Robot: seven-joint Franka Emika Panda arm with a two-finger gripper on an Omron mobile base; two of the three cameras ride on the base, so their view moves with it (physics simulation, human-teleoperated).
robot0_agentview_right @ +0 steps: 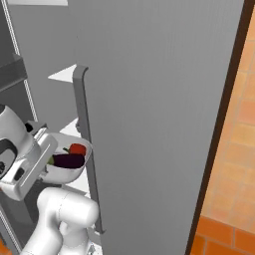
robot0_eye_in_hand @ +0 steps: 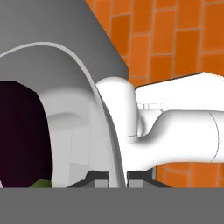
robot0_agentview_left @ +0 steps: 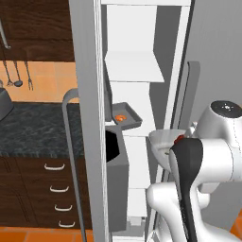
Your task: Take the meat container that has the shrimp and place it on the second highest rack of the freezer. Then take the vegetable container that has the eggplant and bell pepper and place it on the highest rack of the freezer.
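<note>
Two containers are being accounted for. Item one, the small shallow dark grey dish with one orange shrimp-coloured piece, is sitting inside the tall grey-silver freezer, on a white shelf below the topmost flat white shelf; that half of the task is looking complete, judging by its position. Item two, the white rounded-square bowl holding a red bell pepper and a dark purple eggplant, is being carried at the arm's end, in front of the open freezer interior and lower than the top shelf. The two-finger pincer is clamping the bowl's thin white rim between its dark tips, as the hand view is showing. Remaining, by estimate: raising the bowl, sliding it onto the highest rack, letting go.

Obscured or uncertain:
- white robot arm is covering most of the bowl in the left base view; only its rim and a red speck are showing.
- highest rack's depth is being cut off by the door edge and side wall.
- whether the shrimp dish's shelf is exactly second highest is hard to confirm.
</note>
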